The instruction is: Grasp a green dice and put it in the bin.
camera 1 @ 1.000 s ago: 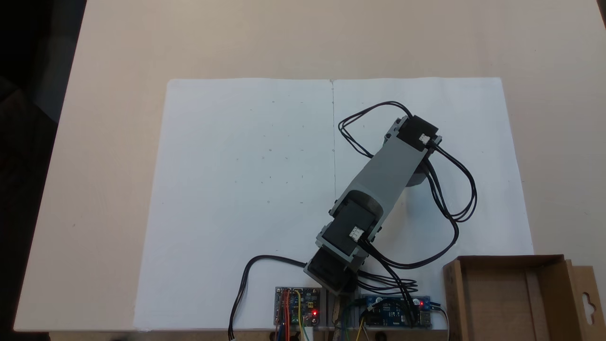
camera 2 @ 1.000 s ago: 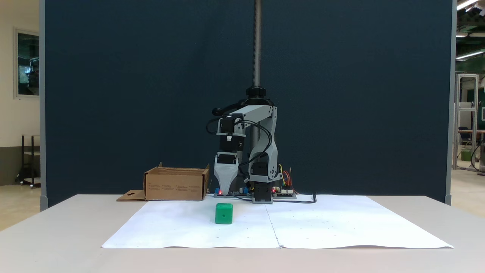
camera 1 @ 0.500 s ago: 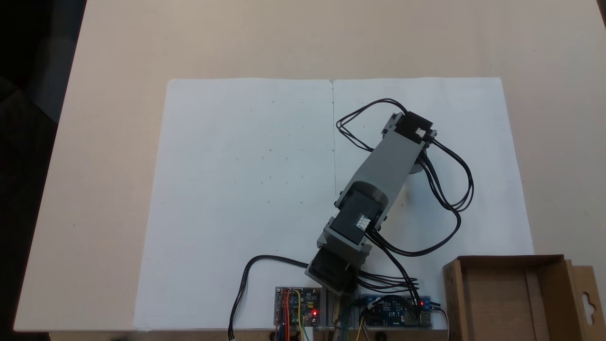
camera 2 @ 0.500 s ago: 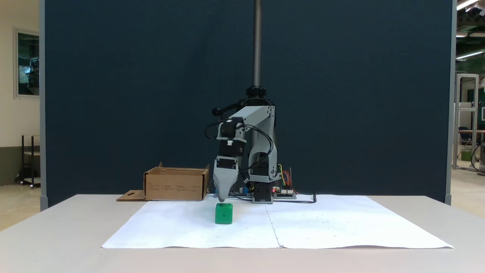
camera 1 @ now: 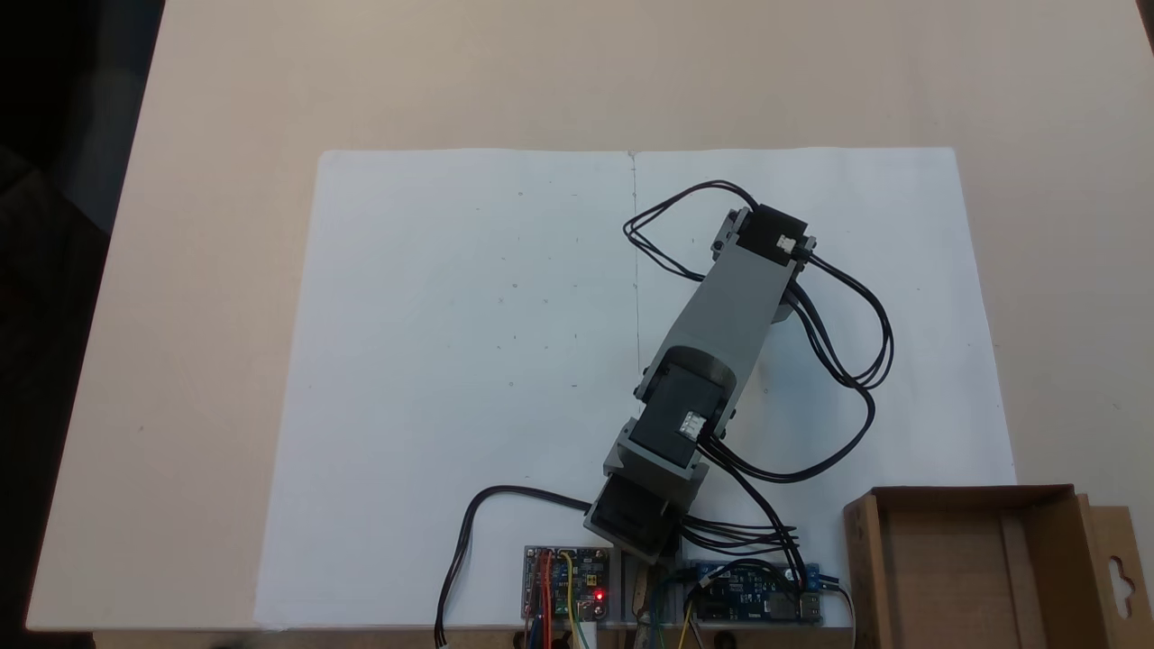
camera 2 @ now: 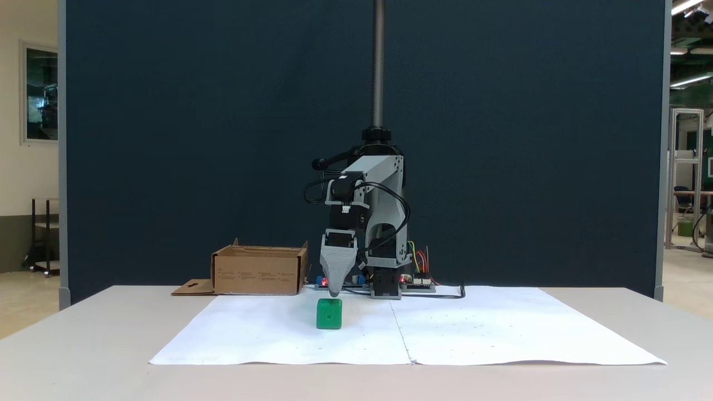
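The green dice (camera 2: pixel 329 313) sits flat on the white paper sheet (camera 2: pixel 473 328) that covers the middle of the counter (camera 2: pixel 83 345), a little to the bin's side of the sheet's centre seam and well clear of every counter edge. In the fixed view from above the arm (camera 1: pixel 735 302) reaches out over that spot and hides the cube beneath it. The gripper (camera 2: pixel 334 292) hangs point-down with its tip just above the dice's top face, slightly toward the side away from the bin, and holds nothing; from the front the jaws line up as one grey wedge, so I cannot tell how far apart they stand. The dice looks like a small, light, rigid block with a smooth surface and rounded edges, so it should neither crush nor sag, but it could squirt out or roll if pinched near a corner or across the rounded rims. The safest hold, in my judgement, is across two opposite flat side faces, low enough that the pads bear on the flats and not on the curved top edge, with the jaws centred over the cube before closing. The bin (camera 2: pixel 259 270) stands open-topped near the counter's back edge, beside the arm's base and control boards (camera 1: pixel 566 581), with its hang-hole flap (camera 1: pixel 1121 577) folded outward.
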Robot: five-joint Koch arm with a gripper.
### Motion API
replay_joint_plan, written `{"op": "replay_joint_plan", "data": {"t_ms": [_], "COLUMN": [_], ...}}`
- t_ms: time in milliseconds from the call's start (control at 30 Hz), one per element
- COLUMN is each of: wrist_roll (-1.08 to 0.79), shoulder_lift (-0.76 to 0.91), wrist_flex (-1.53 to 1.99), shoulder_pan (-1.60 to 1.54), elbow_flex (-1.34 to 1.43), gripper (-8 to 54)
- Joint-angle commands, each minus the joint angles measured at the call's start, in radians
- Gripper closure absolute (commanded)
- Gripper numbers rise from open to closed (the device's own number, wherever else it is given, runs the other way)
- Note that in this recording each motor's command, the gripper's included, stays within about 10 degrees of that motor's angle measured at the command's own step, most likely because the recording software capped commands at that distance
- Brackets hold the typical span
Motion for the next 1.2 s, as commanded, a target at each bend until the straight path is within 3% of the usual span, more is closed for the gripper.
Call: {"op": "replay_joint_plan", "data": {"t_ms": [0,467,1167], "wrist_roll": [0.143,0.184,-0.006], "shoulder_lift": [0.015,-0.098,-0.193], "wrist_flex": [0.035,-0.034,-0.094], "shoulder_pan": [0.017,0.000,0.021], "elbow_flex": [-0.038,-0.028,-0.112], "gripper": [2.5,2.4,2.3]}}
